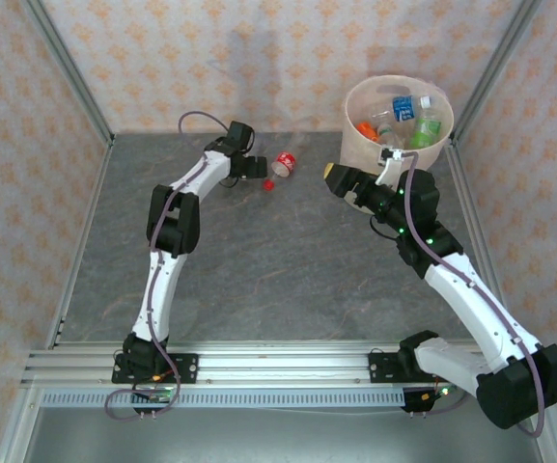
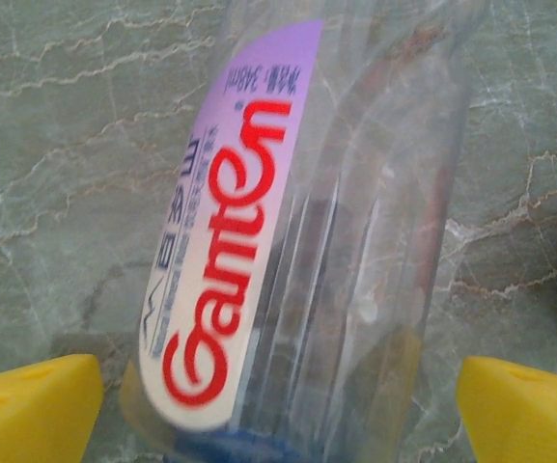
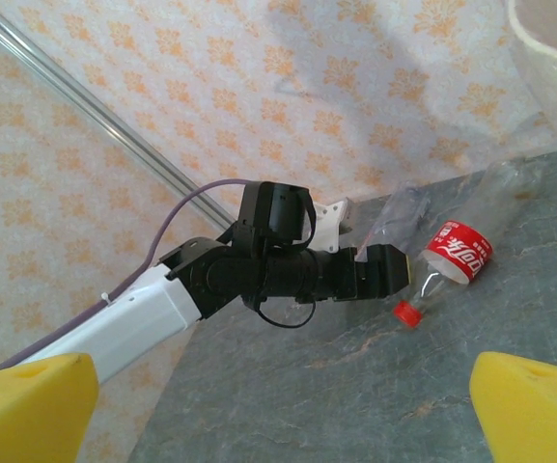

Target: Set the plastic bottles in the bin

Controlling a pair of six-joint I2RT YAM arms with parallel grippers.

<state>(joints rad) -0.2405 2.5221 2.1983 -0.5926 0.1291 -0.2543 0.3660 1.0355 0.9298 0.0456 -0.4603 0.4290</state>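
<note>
A clear bottle (image 2: pixel 288 241) with a white and purple label in red letters and a blue cap lies on the grey stone table. It sits between the yellow fingertips (image 2: pixel 32 405) of my left gripper (image 2: pixel 278 415), which is open around it without touching. From above, the left gripper (image 1: pixel 255 166) is at the back of the table. Just right of it lies a red-labelled bottle (image 1: pixel 285 164) with a red cap (image 3: pixel 408 312). The beige bin (image 1: pixel 355 135) at the back right holds several bottles. My right gripper (image 1: pixel 331 178) hovers open and empty left of the bin.
Patterned walls and metal corner posts close in the table at the back and sides. The bin's rim (image 3: pixel 548 48) stands at the top right of the right wrist view, and the left arm (image 3: pixel 259 270) stretches across that view's middle. Bare stone floor (image 1: pixel 278 260) spreads between the arms.
</note>
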